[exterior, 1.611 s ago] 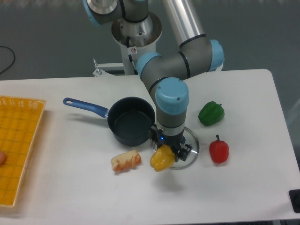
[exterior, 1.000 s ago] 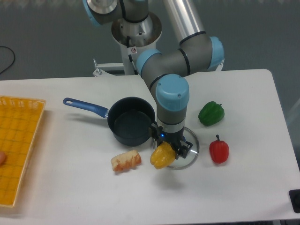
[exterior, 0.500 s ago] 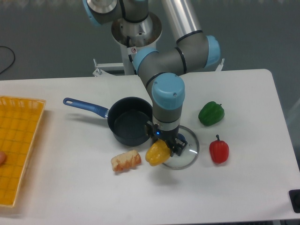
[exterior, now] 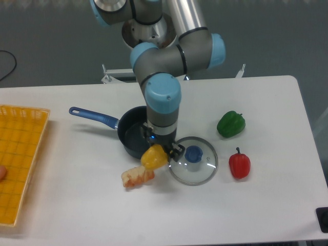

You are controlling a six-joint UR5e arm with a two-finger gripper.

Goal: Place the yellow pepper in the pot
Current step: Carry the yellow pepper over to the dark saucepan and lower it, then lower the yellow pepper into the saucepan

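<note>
My gripper (exterior: 158,152) is shut on the yellow pepper (exterior: 153,157) and holds it in the air over the front rim of the pot (exterior: 132,138). The pot is a dark round saucepan with a blue handle (exterior: 93,117) pointing to the left. My arm hides the right part of the pot. The pepper hangs just above and right of the bread-like roll (exterior: 136,176).
A glass lid with a blue knob (exterior: 193,159) lies right of the pot. A green pepper (exterior: 230,124) and a red pepper (exterior: 239,164) sit further right. A yellow basket (exterior: 20,159) stands at the left edge of the table.
My gripper has moved left with the yellow pepper, from over the lid toward the pot. The lid's blue knob is now uncovered.
</note>
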